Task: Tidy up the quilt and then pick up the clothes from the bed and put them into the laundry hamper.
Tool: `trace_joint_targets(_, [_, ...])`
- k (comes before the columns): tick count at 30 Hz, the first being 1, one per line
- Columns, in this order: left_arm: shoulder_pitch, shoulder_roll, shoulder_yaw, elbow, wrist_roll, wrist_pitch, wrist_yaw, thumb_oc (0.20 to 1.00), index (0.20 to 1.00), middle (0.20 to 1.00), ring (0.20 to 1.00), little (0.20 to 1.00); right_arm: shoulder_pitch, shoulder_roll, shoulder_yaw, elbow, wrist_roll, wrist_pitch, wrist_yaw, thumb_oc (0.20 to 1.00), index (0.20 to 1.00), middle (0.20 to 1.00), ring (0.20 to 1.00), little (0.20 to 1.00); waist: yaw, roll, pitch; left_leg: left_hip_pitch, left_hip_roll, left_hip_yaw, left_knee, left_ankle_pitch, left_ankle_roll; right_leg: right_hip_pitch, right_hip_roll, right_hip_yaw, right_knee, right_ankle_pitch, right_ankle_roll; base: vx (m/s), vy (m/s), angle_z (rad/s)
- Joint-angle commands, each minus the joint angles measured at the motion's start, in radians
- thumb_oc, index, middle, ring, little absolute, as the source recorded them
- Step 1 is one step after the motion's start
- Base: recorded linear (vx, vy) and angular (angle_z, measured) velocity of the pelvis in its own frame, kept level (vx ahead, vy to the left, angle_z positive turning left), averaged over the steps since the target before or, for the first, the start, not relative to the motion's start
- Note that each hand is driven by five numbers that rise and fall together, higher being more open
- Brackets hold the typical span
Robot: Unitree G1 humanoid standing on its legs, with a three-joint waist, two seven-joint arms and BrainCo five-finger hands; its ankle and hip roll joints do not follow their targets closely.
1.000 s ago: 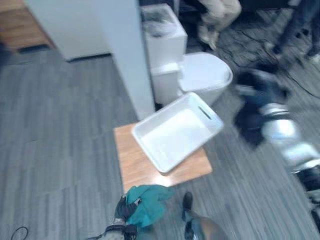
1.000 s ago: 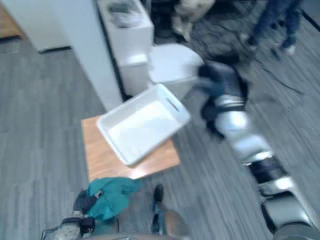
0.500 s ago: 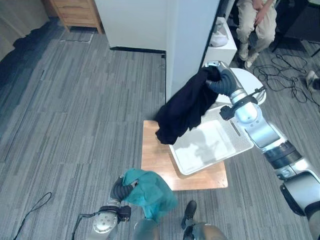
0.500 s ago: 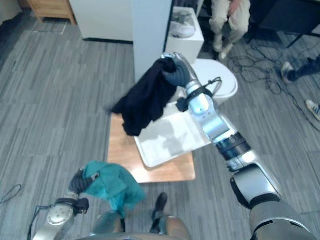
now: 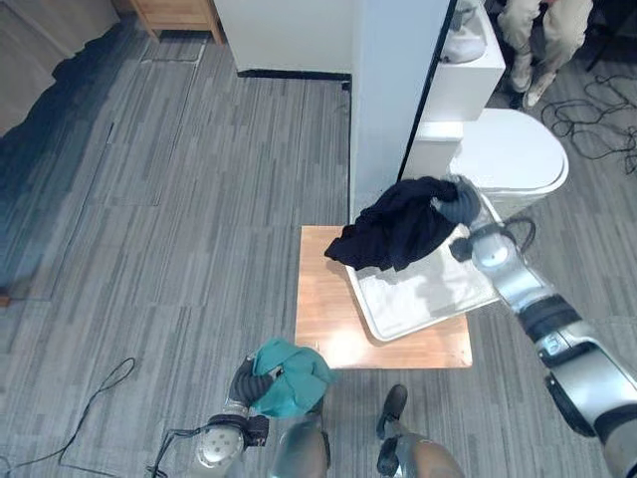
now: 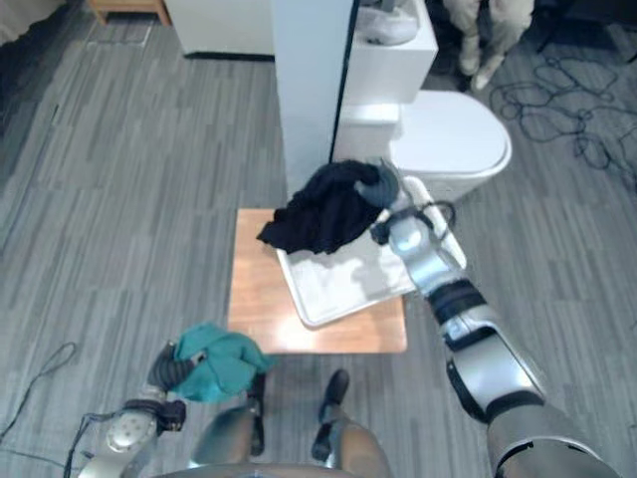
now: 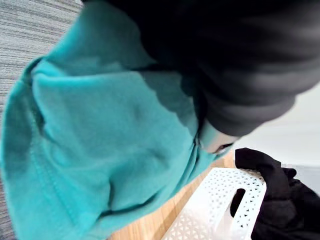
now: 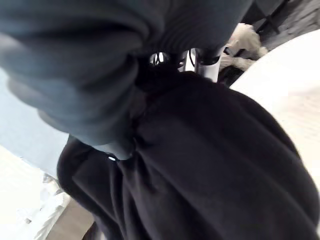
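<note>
We are looking down at a white hamper [image 5: 423, 299] sitting on a small wooden tabletop [image 5: 328, 319] on the grey floor [image 5: 179, 199]. Our right hand [image 5: 460, 202] is reaching over the hamper's far end with its fingers curled into a black garment [image 5: 393, 231], which is draping over the hamper's far rim and partly onto its inside. Our left hand [image 5: 247, 380] is hanging low, near the tabletop's near edge, clutching a teal garment [image 5: 289, 376] that is bunching around its fingers. Behind the tabletop, a white pillar [image 5: 388, 90] and a white toilet [image 5: 508, 149] are standing, and a seated person's legs [image 5: 537, 30] are showing beyond them.
</note>
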Motion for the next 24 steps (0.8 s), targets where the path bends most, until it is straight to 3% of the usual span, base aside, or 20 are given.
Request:
trace_joint_targets(1, [-0.069, 0.009, -0.051, -0.070, 0.000, -0.095, 0.037, 0.200, 0.200, 0.200, 0.200, 0.200, -0.053, -0.061, -0.003, 0.017, -0.060, -0.048, -0.070, 0.200, 0.200, 0.200, 0.200, 0.200, 0.004, 0.015, 0.005, 0.015, 0.099, -0.016, -0.044, 0.057, -0.104, 0.070, -0.083, -0.011, -0.001, -0.117, 0.142, -0.03, 0.033, -0.01])
trace_joint_targets(4, [-0.092, 0.007, -0.065, -0.064, -0.006, -0.105, 0.043, 0.200, 0.200, 0.200, 0.200, 0.200, -0.054, -0.059, 0.041, 0.081, -0.164, -0.030, -0.083, 0.200, 0.200, 0.200, 0.200, 0.200, -0.004, 0.029, 0.011, 0.013, 0.100, -0.011, -0.043, 0.061, -0.105, 0.066, -0.087, -0.005, 0.000, -0.117, 0.142, -0.02, 0.020, -0.07])
trace_joint_targets(8, [-0.136, 0.002, -0.104, -0.073, -0.028, -0.110, 0.018, 0.200, 0.200, 0.200, 0.200, 0.200, -0.042, 0.013, 0.104, 0.174, -0.261, -0.013, -0.076, 0.200, 0.200, 0.200, 0.200, 0.200, -0.016, 0.051, 0.012, 0.019, 0.101, -0.005, -0.042, 0.059, -0.107, 0.068, -0.093, 0.001, -0.001, -0.119, 0.142, 0.00, 0.004, -0.01])
trace_joint_targets(9, [-0.156, -0.001, -0.127, -0.084, -0.051, -0.107, -0.006, 0.200, 0.200, 0.200, 0.200, 0.200, -0.038, 0.041, 0.116, 0.186, -0.271, -0.011, -0.077, 1.000, 1.000, 1.000, 1.000, 1.000, -0.025, 0.053, 0.009, 0.026, 0.102, 0.000, -0.042, 0.056, -0.108, 0.072, -0.094, 0.005, -0.002, -0.119, 0.142, 0.00, 0.000, 0.00])
trace_joint_targets(17, [-0.393, 0.011, -0.246, -0.210, -0.018, -0.126, -0.004, 0.200, 0.200, 0.200, 0.200, 0.200, 0.001, 0.146, 0.184, 0.119, -0.434, 0.019, -0.149, 1.000, 1.000, 1.000, 1.000, 1.000, -0.116, 0.045, -0.031, 0.103, 0.112, 0.045, -0.043, 0.022, -0.107, 0.117, -0.089, 0.047, -0.002, -0.128, 0.144, 0.05, 0.029, -0.09])
trace_joint_targets(18, [-0.375, 0.099, -0.065, -0.191, -0.095, -0.136, 0.031, 0.200, 0.200, 0.200, 0.200, 0.200, 0.021, 0.104, 0.162, 0.092, -0.432, 0.014, -0.145, 1.000, 1.000, 1.000, 1.000, 1.000, -0.107, 0.051, -0.043, 0.111, 0.112, 0.048, -0.044, 0.023, -0.108, 0.124, -0.089, 0.049, -0.002, -0.130, 0.144, 0.09, 0.061, -0.42])
trace_joint_targets(19, [-0.339, 0.134, 0.047, -0.338, -0.224, -0.114, 0.011, 0.200, 0.200, 0.200, 0.200, 0.200, 0.072, 0.056, 0.109, 0.002, -0.454, 0.038, -0.154, 1.000, 1.000, 1.000, 1.000, 1.000, -0.111, 0.059, -0.053, 0.122, 0.110, 0.051, -0.044, 0.019, -0.108, 0.132, -0.093, 0.043, -0.002, -0.129, 0.145, 0.07, 0.057, -0.32])
trace_joint_targets(21, [-0.301, 0.184, 0.068, -0.480, -0.170, -0.130, -0.005, 0.200, 0.200, 0.200, 0.200, 0.200, 0.177, 0.019, 0.042, -0.049, -0.510, 0.040, -0.172, 1.000, 1.000, 1.000, 1.000, 1.000, -0.123, 0.061, -0.068, 0.146, 0.108, 0.057, -0.042, 0.001, -0.107, 0.151, -0.093, 0.042, -0.002, -0.137, 0.148, 0.09, 0.032, -0.17])
trace_joint_targets(24, [-0.338, 0.285, 0.135, -0.555, -0.255, -0.137, -0.046, 0.200, 0.200, 0.200, 0.200, 0.200, 0.233, -0.007, 0.006, -0.092, -0.501, 0.039, -0.181, 1.000, 1.000, 1.000, 1.000, 1.000, -0.144, 0.062, -0.082, 0.163, 0.112, 0.068, -0.042, -0.005, -0.110, 0.158, -0.093, 0.049, -0.002, -0.136, 0.150, 0.04, 0.015, 0.03])
